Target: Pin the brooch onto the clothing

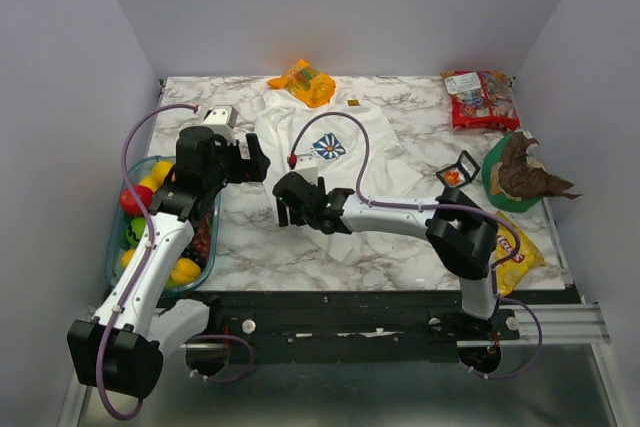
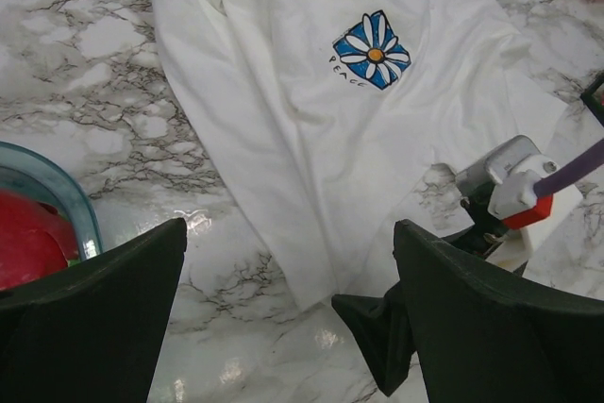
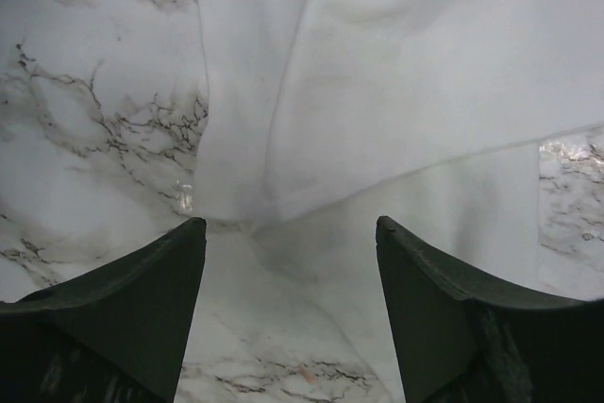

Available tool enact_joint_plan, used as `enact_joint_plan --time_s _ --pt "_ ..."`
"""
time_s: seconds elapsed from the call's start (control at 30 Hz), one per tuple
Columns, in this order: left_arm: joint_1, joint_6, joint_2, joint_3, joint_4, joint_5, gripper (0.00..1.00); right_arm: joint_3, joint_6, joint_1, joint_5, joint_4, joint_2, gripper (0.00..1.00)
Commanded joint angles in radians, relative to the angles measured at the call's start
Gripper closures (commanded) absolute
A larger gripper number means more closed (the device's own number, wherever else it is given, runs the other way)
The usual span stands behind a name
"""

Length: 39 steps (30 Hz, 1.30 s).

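Overhead view of a marble worktop [image 1: 390, 242] walled in white, with two black-and-white robot arms reaching in from the near edge. At centre rear, the clothing: a white short-sleeved T-shirt [image 1: 300, 132] laid flat, collar toward the back, with a blue-and-white daisy emblem [image 1: 328, 148] and tiny lettering on the chest. Left arm [image 1: 165, 227] bent in from the left side, left jaws spread wide and holding nothing, hovering just beside the shirt's edge on that side. In the left wrist view, emblem [image 2: 372, 49] ahead between two dark fingers [image 2: 94, 318], and the other arm's wrist with a red cable fitting [image 2: 533, 212] at lower right. Right arm [image 1: 400, 215] stretched leftward across the shirt's lower part, right jaws likewise spread apart and empty, poised low over a creased edge of white cloth [image 3: 425, 73] where it meets the marble. The brooch [image 1: 452, 178]: a tiny orange-red speck just beside the shirt's sleeve on the right arm's side, next to a small black square frame [image 1: 466, 167], well apart from both sets of jaws; shape too small to make out. Around the edges: an orange snack bag [image 1: 303, 82] at the collar, a red snack bag [image 1: 480, 99] at rear right, a green plate [image 1: 490, 182] carrying a brown feathered figure, a yellow bag [image 1: 522, 255] under the right arm, and a clear blue-rimmed tub [image 1: 110, 252] of toy fruit at left.
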Motion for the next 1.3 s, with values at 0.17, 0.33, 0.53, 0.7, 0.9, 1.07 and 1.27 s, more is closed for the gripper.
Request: enact_joint_plan --time_s 0.17,0.33,0.53,0.7,0.9,1.07,1.27 --pt "-0.004 -0.009 0.003 0.010 0.003 0.032 0.01 0.085 0.028 -0.015 0.078 -0.051 0.111 0.39" --pt "-0.004 -0.005 0.009 0.012 -0.002 0.020 0.01 0.056 0.026 -0.019 0.111 -0.051 0.062 0.68" --pt "-0.006 -0.007 0.025 0.005 0.003 0.028 0.02 0.004 0.000 -0.049 0.136 -0.051 -0.014 0.99" --pt "-0.021 0.004 0.101 0.022 -0.032 0.036 0.03 -0.115 0.002 -0.132 0.082 -0.022 -0.170 0.99" --pt "-0.094 0.036 0.268 0.073 -0.126 0.031 0.03 -0.286 -0.004 -0.232 0.079 -0.012 -0.310 0.99" --pt "-0.173 0.076 0.379 0.114 -0.204 -0.052 0.04 -0.405 -0.027 -0.357 0.079 -0.005 -0.415 0.99" --pt "-0.203 0.099 0.434 0.116 -0.227 -0.124 0.08 -0.484 -0.096 -0.498 0.081 0.031 -0.513 0.99"
